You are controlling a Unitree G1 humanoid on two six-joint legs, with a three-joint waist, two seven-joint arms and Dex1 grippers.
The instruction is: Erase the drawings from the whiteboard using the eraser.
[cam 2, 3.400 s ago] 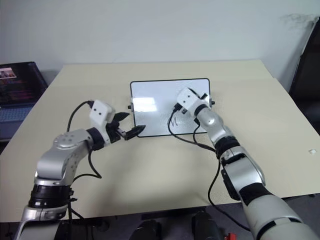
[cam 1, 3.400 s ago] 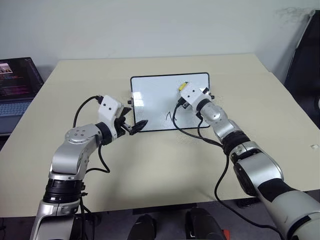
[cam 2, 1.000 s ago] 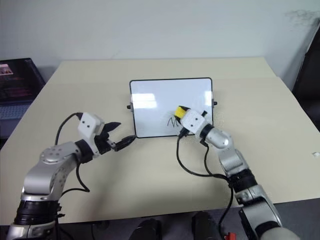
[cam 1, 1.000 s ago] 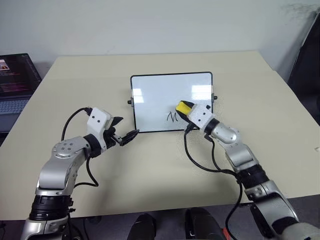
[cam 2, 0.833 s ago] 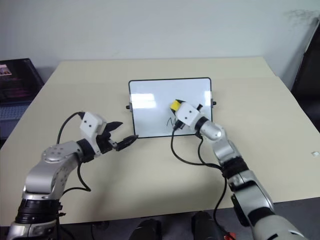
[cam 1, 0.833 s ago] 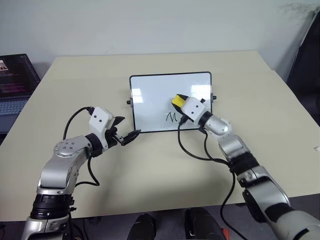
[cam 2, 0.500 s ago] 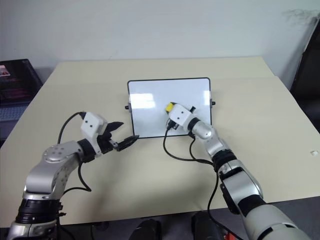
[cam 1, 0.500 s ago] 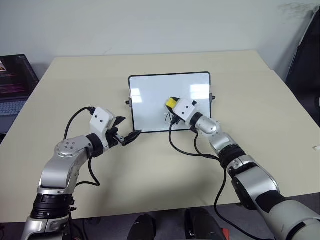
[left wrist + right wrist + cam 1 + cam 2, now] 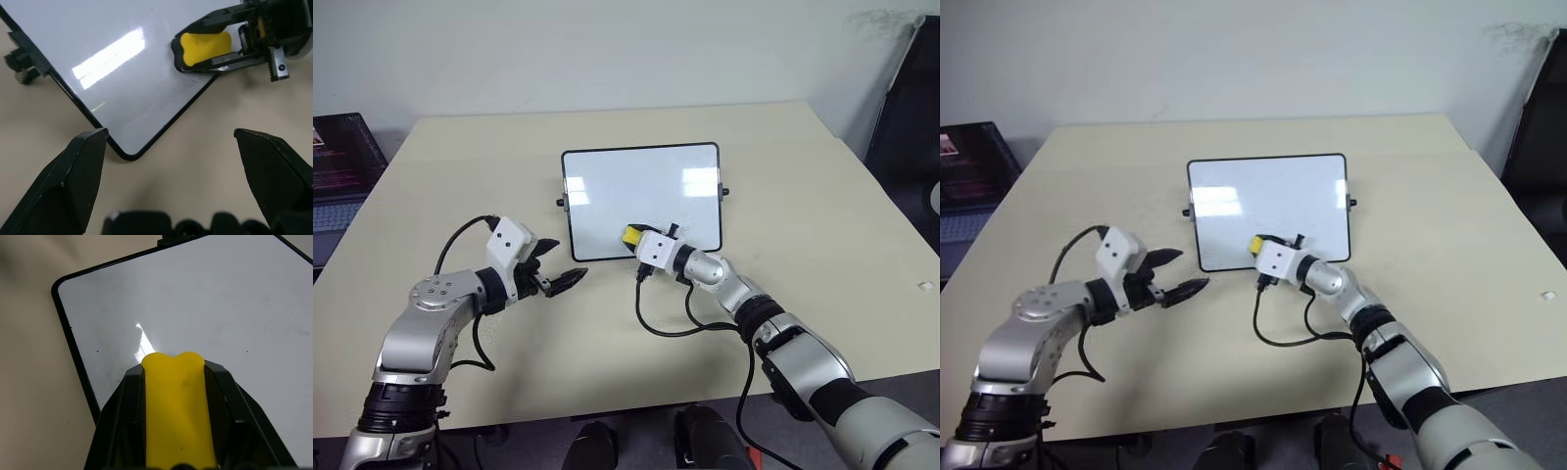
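Note:
The whiteboard [image 9: 636,191] stands propped up in the middle of the table, and its bare surface is plain white. No drawings show on it; the patch under the eraser is hidden. My right gripper [image 9: 632,237] is shut on the yellow eraser [image 9: 631,234], which is pressed onto the board just inside its near edge. The eraser [image 9: 178,406] sits clamped between the two black fingers [image 9: 122,421]. My left gripper [image 9: 570,261] hangs open over the table, just off the board's near left corner [image 9: 124,154], with nothing in it.
A laptop [image 9: 337,166] stands off the table's left side. A dark chair back [image 9: 906,108] is at the far right. A small white scrap [image 9: 925,286] lies near the table's right edge. The right arm's black cable [image 9: 656,318] loops onto the table.
My right gripper has dragged the eraser left and toward me over the zigzag mark, down to the board's near edge. That mark no longer shows. The left gripper has shifted a little.

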